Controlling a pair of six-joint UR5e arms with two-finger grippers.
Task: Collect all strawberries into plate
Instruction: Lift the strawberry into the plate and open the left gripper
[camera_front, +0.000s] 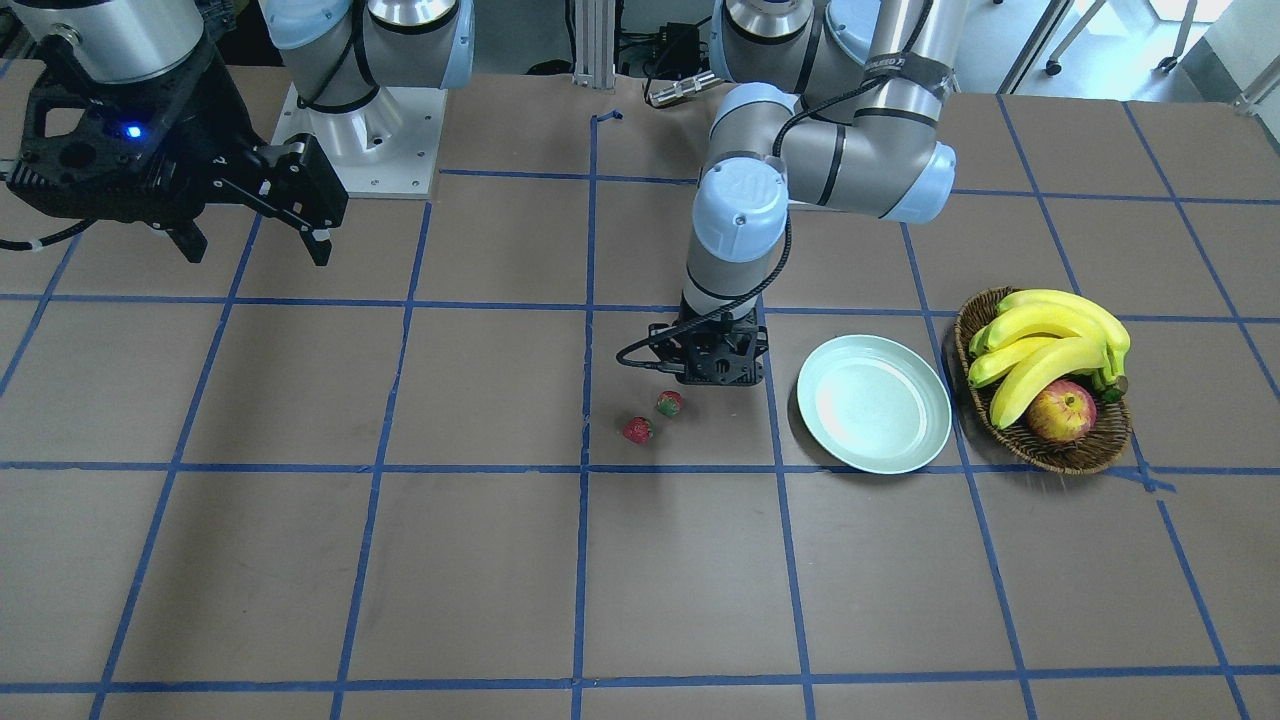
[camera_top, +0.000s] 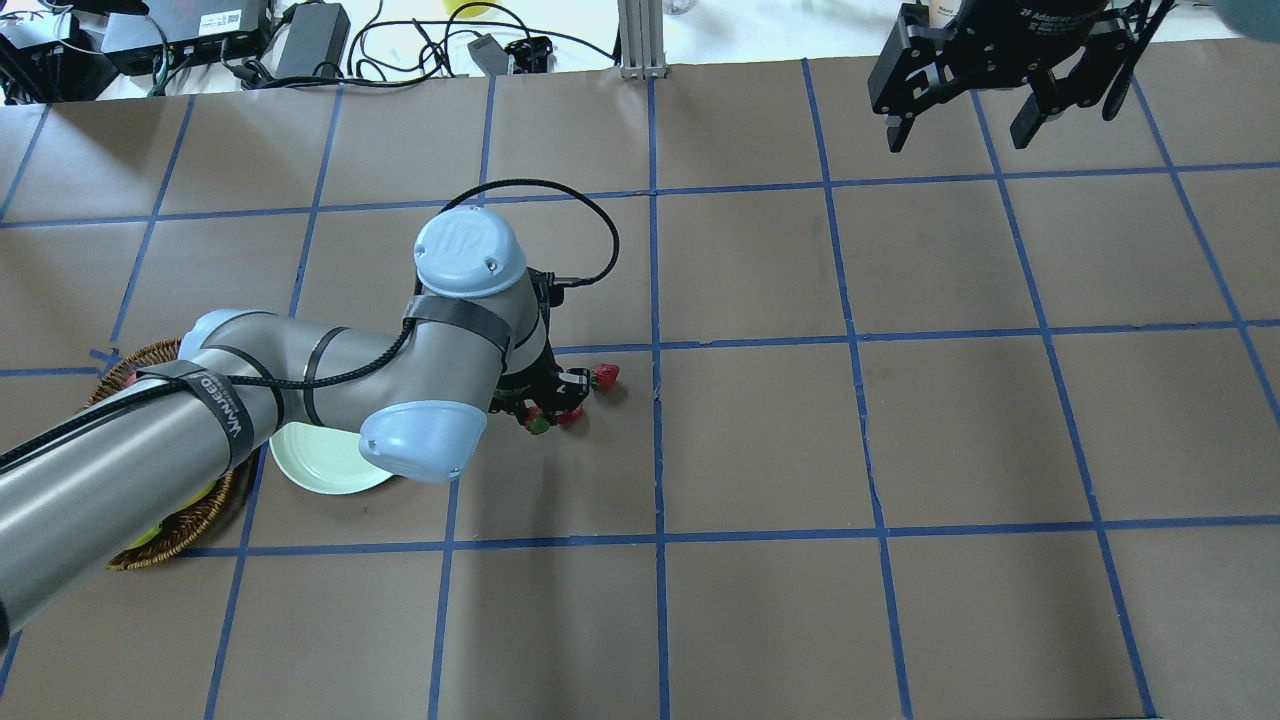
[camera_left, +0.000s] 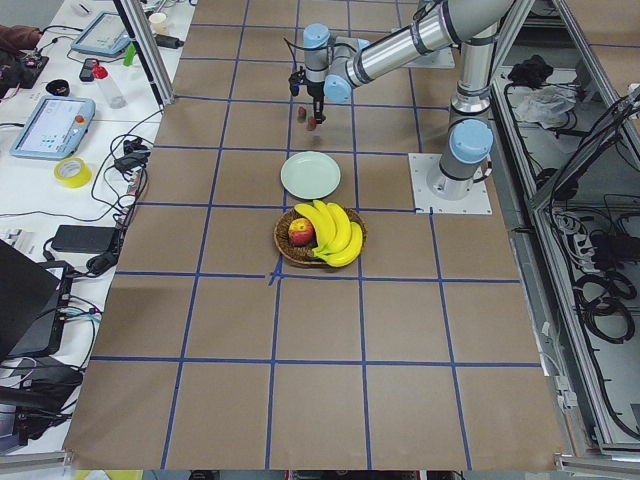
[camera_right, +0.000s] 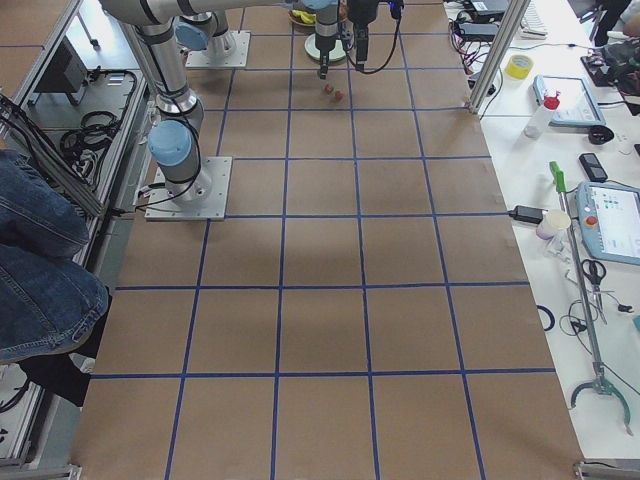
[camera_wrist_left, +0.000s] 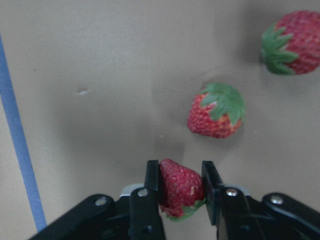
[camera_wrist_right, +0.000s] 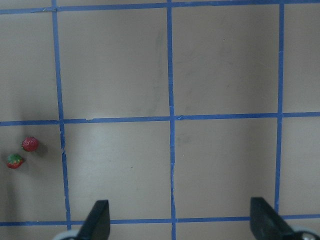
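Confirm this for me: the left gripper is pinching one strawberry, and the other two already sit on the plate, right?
Not quite. The left gripper is pinching one strawberry, but the other two strawberries lie on the table beside it; the plate is empty, as the exterior front-facing view shows.

overhead/front: opposed, steep | sides: far | wrists: down, share strawberries (camera_wrist_left: 216, 111)

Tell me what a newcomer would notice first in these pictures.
The left gripper, low over the middle of the table, pinches one strawberry, with two more strawberries lying loose just beyond it. Beside them the pale plate sits empty, next to a wicker basket of yellow bananas and an apple.
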